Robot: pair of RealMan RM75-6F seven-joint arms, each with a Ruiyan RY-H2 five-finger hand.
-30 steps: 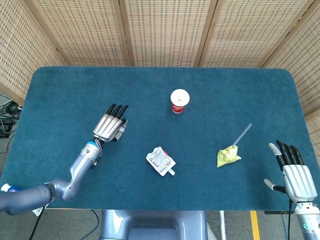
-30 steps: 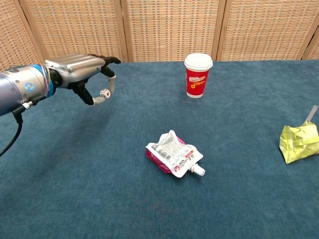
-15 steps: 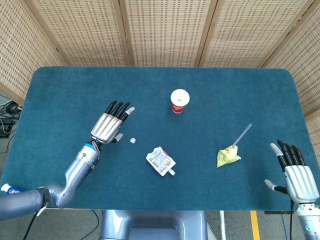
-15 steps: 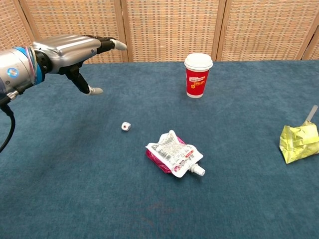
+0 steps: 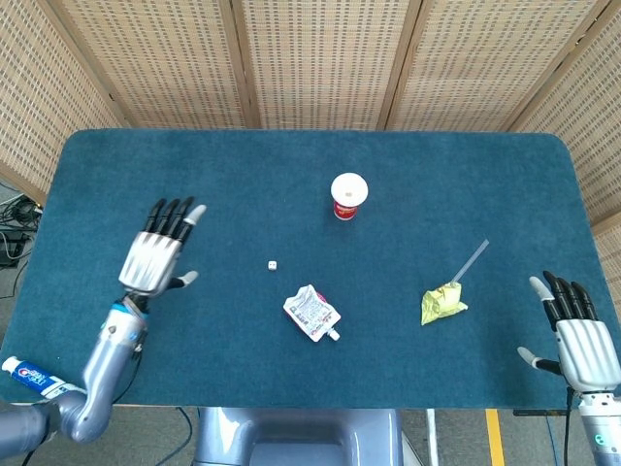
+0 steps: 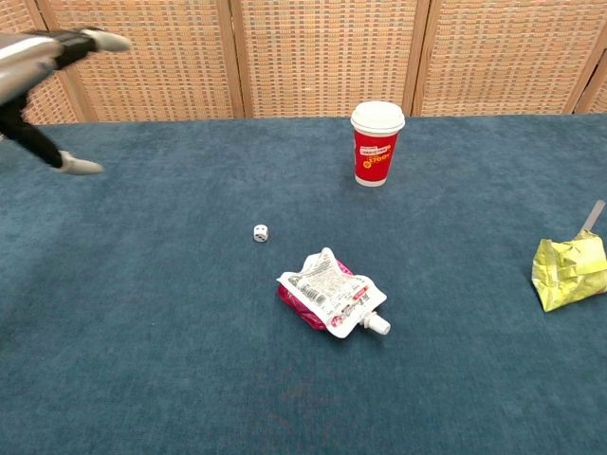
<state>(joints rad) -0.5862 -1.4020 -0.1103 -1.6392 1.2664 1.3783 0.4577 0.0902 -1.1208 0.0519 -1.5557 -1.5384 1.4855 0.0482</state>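
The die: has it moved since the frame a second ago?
Yes. The die has left the left robot hand and now lies on the table, up-left of the pouch, below-left of the red cup.

The die (image 5: 273, 264) lies between left hand (image 5: 155, 258) and pouch (image 5: 312, 313).

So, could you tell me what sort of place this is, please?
Probably a staged test bench rather than a home: a table covered in blue felt, woven screens behind it, and only scattered props, a die and a cup.
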